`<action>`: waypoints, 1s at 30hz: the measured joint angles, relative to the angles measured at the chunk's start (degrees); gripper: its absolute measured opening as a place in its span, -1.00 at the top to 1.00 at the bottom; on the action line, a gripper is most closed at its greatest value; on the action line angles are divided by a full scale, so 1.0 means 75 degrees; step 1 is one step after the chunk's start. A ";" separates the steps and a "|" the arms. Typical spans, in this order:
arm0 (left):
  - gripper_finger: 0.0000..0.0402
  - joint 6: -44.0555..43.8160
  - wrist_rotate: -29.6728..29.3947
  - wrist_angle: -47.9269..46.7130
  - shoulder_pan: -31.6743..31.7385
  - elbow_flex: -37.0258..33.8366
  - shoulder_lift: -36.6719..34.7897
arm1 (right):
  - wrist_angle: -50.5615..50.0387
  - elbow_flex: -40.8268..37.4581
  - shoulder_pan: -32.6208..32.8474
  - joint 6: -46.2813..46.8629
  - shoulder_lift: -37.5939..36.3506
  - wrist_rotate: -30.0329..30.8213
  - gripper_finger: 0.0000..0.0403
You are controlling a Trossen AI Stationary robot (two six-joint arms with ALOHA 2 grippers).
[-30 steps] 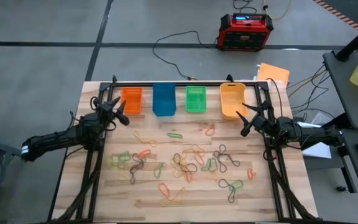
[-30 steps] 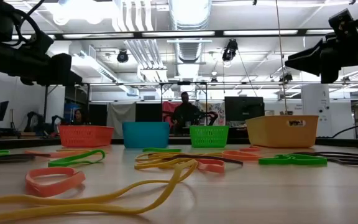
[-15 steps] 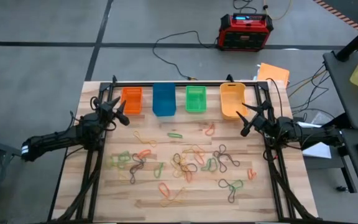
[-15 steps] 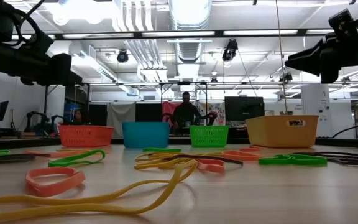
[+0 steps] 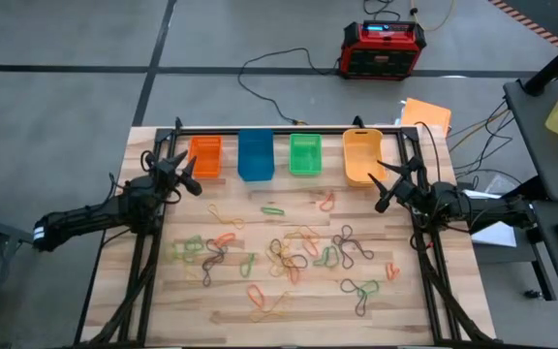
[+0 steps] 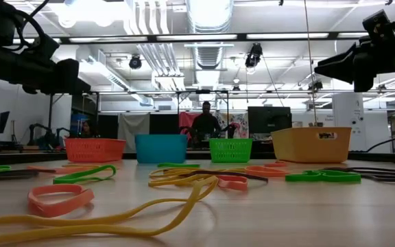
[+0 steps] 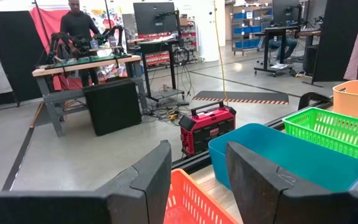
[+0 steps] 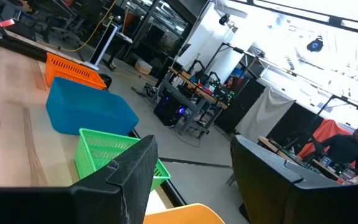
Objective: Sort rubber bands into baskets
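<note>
**Q:** Many rubber bands, is that what lies on the bench? Where exactly?

**A:** Yes. Thin loops in green, orange, yellow and black are strewn loose across the middle of the wooden bench, some overlapping in small tangles, none in any basket. They lie between the two arms, which looks like a layout meant to let either arm reach them.

**Q:** And the baskets?

**A:** Four stand in a row along the far edge of the bench: an orange basket, a blue basket, a green basket and a slightly larger yellow-orange basket. They sit side by side with small gaps, well apart from the scattered bands. The matching colours suggest each band goes to a basket by colour.

**Q:** What are the hands doing?

**A:** The left hand hangs above the bench just in front of the orange basket, fingers spread and empty. The right hand hangs near the yellow-orange basket, also open with nothing between its fingers. Both point toward the basket row from opposite sides, raised clear of the bands, so sorting seems not yet begun.

**Q:** Anything beyond the bench?

**A:** A red-and-black box sits on the floor behind it, with cables trailing.
</note>
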 joint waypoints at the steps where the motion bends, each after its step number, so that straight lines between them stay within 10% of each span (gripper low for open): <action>1: 0.32 0.0000 0.0000 0.0001 0.0000 0.0000 0.0000 | 0.0000 0.0000 0.0002 -0.0002 0.0000 -0.0001 0.01; 16: 0.32 0.0184 0.0021 0.0043 0.0000 0.0001 0.0000 | 0.0000 0.0000 0.0002 -0.0001 0.0000 -0.0002 0.01; 21: 0.32 -0.6548 0.2908 0.1127 -0.0154 0.0031 0.0084 | 0.0000 0.0000 -0.0001 -0.0002 0.0011 0.0000 0.01; 25: 0.32 -0.5052 0.4456 0.2890 -0.0855 -0.0162 0.0443 | 0.0266 0.0001 0.0025 0.2413 0.0044 -0.0717 0.01; 30: 0.32 -0.3873 0.3994 0.3355 -0.2157 0.0413 0.0945 | 0.0456 0.0388 0.0005 0.5166 0.0310 -0.1577 0.01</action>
